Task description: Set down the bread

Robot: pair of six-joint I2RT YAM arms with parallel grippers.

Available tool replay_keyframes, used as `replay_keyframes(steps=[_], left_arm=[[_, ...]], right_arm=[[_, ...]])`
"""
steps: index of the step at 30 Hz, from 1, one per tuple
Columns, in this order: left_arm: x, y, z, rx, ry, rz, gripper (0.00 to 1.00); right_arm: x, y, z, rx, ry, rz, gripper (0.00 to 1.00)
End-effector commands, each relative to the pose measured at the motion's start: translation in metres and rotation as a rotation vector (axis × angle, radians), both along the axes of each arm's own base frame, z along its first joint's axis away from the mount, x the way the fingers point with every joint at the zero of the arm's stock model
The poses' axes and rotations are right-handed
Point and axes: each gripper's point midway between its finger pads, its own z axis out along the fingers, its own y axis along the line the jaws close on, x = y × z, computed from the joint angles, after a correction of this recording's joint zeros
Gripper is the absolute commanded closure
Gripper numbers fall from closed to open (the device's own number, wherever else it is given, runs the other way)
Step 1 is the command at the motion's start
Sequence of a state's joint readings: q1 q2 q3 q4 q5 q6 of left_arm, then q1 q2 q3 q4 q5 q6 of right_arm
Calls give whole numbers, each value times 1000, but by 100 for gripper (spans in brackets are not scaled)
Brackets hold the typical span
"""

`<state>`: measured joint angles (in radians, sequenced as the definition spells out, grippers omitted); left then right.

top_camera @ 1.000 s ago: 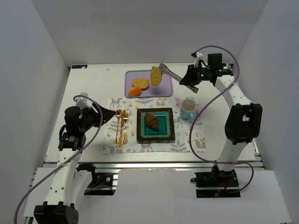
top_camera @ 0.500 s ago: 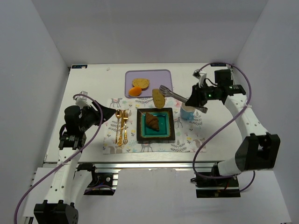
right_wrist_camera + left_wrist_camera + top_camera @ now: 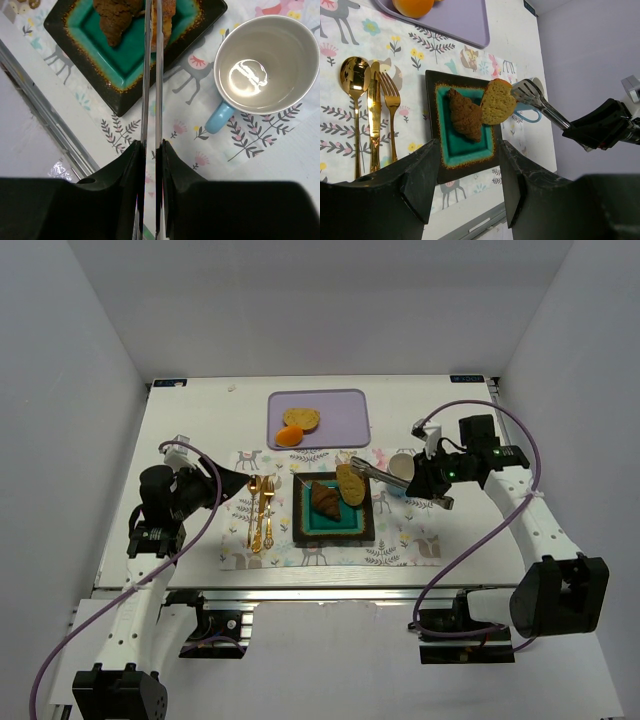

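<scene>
Top external view: the right tool (image 3: 436,478) is clenched on the handle end of a pair of metal tongs (image 3: 385,473), and the tongs pinch one oval bread slice (image 3: 350,483).
Slice position: it hangs over the far right part of the teal square plate (image 3: 300,530), just beside the croissant (image 3: 325,500) lying in the plate's middle.
Deciding relation: the slice lies at the tong tips, left of the right tool. The tongs' long axis runs from that tool leftward across the mug (image 3: 402,466) toward the plate, so the free teal surface sits below and just right of the croissant.
Slice axis: it is held on edge with its broad face turned toward the croissant. I judge it would tip flat once let go.
Nearer arm: the right one. The left tool (image 3: 468,170) stands apart at the placemat's left side, its fingers spread and holding nothing.
Other bread: a second slice (image 3: 300,418) rests on the purple tray (image 3: 345,425) next to the orange fruit (image 3: 289,436).
Left wrist view: it gives the slice's face and its overlap with the croissant, though I cannot tell whether they touch.
Right wrist view: it looks straight down the tong blades, with the slice edge-on between them above the plate and the mug empty alongside.
Hidden: no view settles whether the slice's lower edge already rests on the plate.
</scene>
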<state>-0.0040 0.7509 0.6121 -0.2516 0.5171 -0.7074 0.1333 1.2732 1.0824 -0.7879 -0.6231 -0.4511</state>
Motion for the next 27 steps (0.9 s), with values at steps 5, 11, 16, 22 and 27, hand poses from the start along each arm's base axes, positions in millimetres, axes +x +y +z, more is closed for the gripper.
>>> replay_keyframes(steps=[5, 11, 16, 22, 27], left_arm=[[-4, 0, 2, -2, -18, -3, 40], [-4, 0, 3, 0, -19, 1, 40], [-3, 0, 3, 2, -19, -1, 40], [-2, 1, 3, 3, -19, 0, 40], [-2, 1, 1, 1, -17, 1, 40]], right_arm=[[11, -3, -7, -50, -22, 8, 64], [26, -2, 4, -46, -73, -13, 52], [49, 5, 26, -8, -116, -35, 53], [81, 18, 46, 42, -150, -46, 55], [119, 39, 52, 111, -131, -79, 55]])
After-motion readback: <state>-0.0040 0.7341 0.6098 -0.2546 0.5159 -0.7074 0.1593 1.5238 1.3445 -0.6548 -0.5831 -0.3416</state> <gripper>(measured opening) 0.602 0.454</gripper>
